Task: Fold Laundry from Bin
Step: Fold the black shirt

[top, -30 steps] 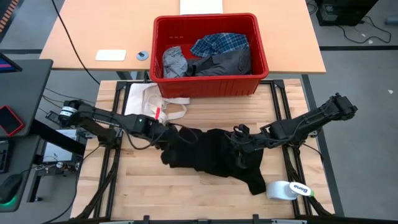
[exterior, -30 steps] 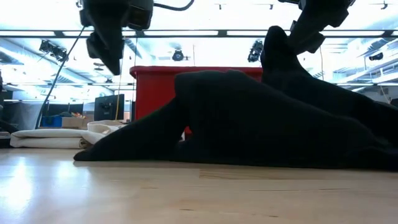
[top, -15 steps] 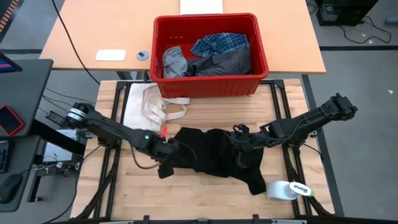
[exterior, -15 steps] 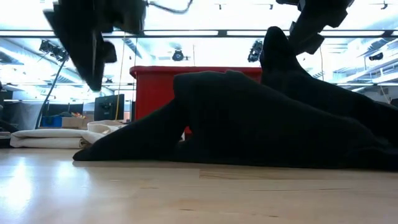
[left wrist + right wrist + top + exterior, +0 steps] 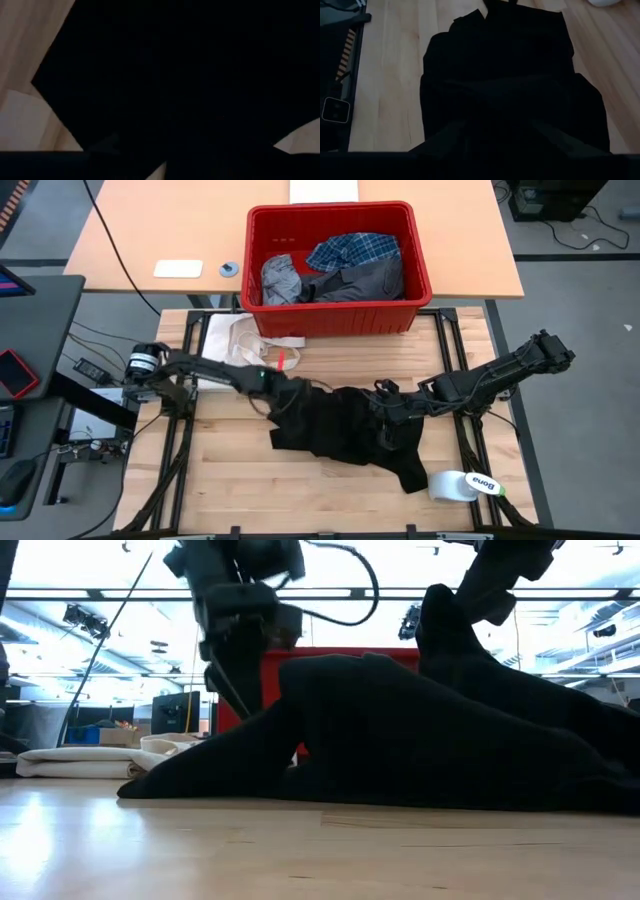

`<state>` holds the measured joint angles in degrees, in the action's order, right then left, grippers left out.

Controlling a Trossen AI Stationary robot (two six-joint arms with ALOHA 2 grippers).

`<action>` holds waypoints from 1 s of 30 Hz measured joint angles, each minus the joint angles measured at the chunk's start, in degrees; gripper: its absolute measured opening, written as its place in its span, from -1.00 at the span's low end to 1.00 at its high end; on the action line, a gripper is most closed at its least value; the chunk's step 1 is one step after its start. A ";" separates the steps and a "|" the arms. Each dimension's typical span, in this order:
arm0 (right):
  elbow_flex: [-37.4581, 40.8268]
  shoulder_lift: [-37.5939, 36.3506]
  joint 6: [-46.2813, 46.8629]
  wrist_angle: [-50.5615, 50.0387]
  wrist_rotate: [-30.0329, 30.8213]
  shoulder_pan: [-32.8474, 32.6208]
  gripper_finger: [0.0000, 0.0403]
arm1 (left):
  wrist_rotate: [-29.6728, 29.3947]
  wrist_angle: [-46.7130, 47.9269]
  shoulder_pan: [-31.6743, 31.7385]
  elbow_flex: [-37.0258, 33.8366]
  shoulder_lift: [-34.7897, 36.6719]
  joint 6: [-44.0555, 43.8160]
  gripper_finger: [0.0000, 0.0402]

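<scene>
My right gripper (image 5: 383, 408) pinches the black garment (image 5: 340, 430), holding a peak up off the surface (image 5: 230, 480) for spreading. My left gripper (image 5: 283, 387) sits at its other edge; I cannot tell how its jaws stand.

The high view is evenly lit from above, with only soft, faint shadows. In the low view, bright ceiling strips at twelve o'clock backlight the black garment (image 5: 420, 735) into a silhouette, and the left arm is motion-blurred. Both wrist views are dim and murky.

Cream cloth with strap loops (image 5: 240, 345) near surface's left edge; white Bona roll (image 5: 462, 485) at front right corner.
</scene>
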<state>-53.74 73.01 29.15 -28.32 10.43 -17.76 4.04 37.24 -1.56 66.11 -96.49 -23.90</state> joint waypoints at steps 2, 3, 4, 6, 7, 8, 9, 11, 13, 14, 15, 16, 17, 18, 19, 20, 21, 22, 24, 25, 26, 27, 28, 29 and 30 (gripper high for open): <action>0.00 0.00 0.88 0.01 0.01 0.00 -0.12 | 4.15 -0.10 2.40 -0.02 -0.94 2.17 -0.10; 0.00 0.00 1.27 0.01 0.01 0.00 -0.12 | 5.99 -0.29 3.51 -0.02 -1.50 3.07 -0.10; 0.00 0.00 1.69 0.11 0.01 0.00 -0.12 | 7.64 -0.81 4.62 -0.02 -1.86 3.75 -0.09; 0.00 -0.01 2.26 0.13 0.03 0.00 -0.12 | 11.10 -0.99 6.84 -0.02 -2.64 4.49 -0.08; 0.00 -0.04 2.47 0.28 0.04 0.00 -0.12 | 12.80 -1.38 7.92 -0.02 -3.14 4.81 -0.07; 0.00 -0.04 2.65 0.40 0.03 0.00 -0.12 | 14.56 -1.77 8.85 -0.02 -3.72 5.18 -0.05; 0.00 -0.04 2.81 0.38 0.05 0.00 -0.12 | 15.86 -1.79 9.58 -0.02 -4.23 5.56 -0.04; 0.00 -0.04 2.84 0.61 0.27 0.00 -0.12 | 18.98 -2.22 10.56 -0.02 -5.06 5.68 -0.03; 0.00 -0.04 2.84 0.74 0.44 0.00 -0.12 | 21.74 -2.10 10.67 0.00 -6.20 6.40 -0.02; 0.00 -0.04 2.85 0.94 0.46 0.00 -0.12 | 22.84 -1.90 10.47 -0.01 -6.82 6.94 -0.02; 0.00 -0.04 2.99 0.93 0.46 0.00 -0.12 | 23.64 -1.90 10.13 -0.02 -7.46 7.28 -0.03; 0.00 -0.04 3.27 0.91 0.52 0.00 -0.12 | 24.53 -2.00 9.72 -0.02 -7.90 7.63 -0.04; 0.00 -0.04 3.32 0.99 0.63 0.00 -0.12 | 25.53 -2.18 9.15 -0.02 -8.37 8.20 -0.05; 0.00 -0.04 3.34 1.03 0.85 0.00 -0.12 | 26.39 -2.66 8.49 -0.02 -8.84 8.84 -0.06; 0.00 -0.04 3.34 1.19 1.27 0.00 -0.12 | 26.62 -3.25 7.77 -0.02 -9.21 9.47 -0.07; 0.00 -0.04 3.36 1.35 1.78 0.00 -0.12 | 26.04 -3.52 7.10 -0.02 -9.45 9.84 -0.10; 0.00 -0.04 3.35 1.35 2.01 0.00 -0.12 | 24.61 -3.73 6.42 -0.02 -9.52 9.92 -0.12; 0.00 -0.04 3.34 1.34 2.09 0.00 -0.12 | 22.85 -4.29 5.80 -0.02 -9.52 9.93 -0.17; 0.00 -0.04 3.34 1.35 2.10 0.07 -0.12 | 19.35 -5.50 4.81 0.00 -9.52 9.90 -0.29; 0.00 -0.04 3.34 1.42 2.10 0.06 -0.12 | 18.47 -5.83 4.52 -0.02 -9.52 9.70 -0.37; 0.00 -0.04 3.33 1.53 2.10 0.04 -0.12 | 17.92 -6.52 4.32 -0.02 -9.52 9.28 -0.46; 0.00 -0.04 3.32 1.64 2.08 0.04 -0.12 | 17.67 -7.26 4.16 -0.02 -9.52 8.83 -0.57; 0.00 -0.04 3.32 1.69 2.04 0.04 -0.12 | 17.57 -7.82 3.96 -0.02 -9.52 8.50 -0.68; 0.00 -0.04 3.32 1.69 1.89 0.04 -0.12 | 17.47 -8.41 3.80 -0.02 -9.52 8.01 -0.80; 0.00 -0.04 3.27 1.69 1.67 0.04 -0.12 | 17.46 -9.19 3.78 -0.02 -9.52 7.11 -0.90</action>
<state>-53.74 72.97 32.43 -26.63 12.10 -17.71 21.50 28.04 2.22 66.08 -106.01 -16.79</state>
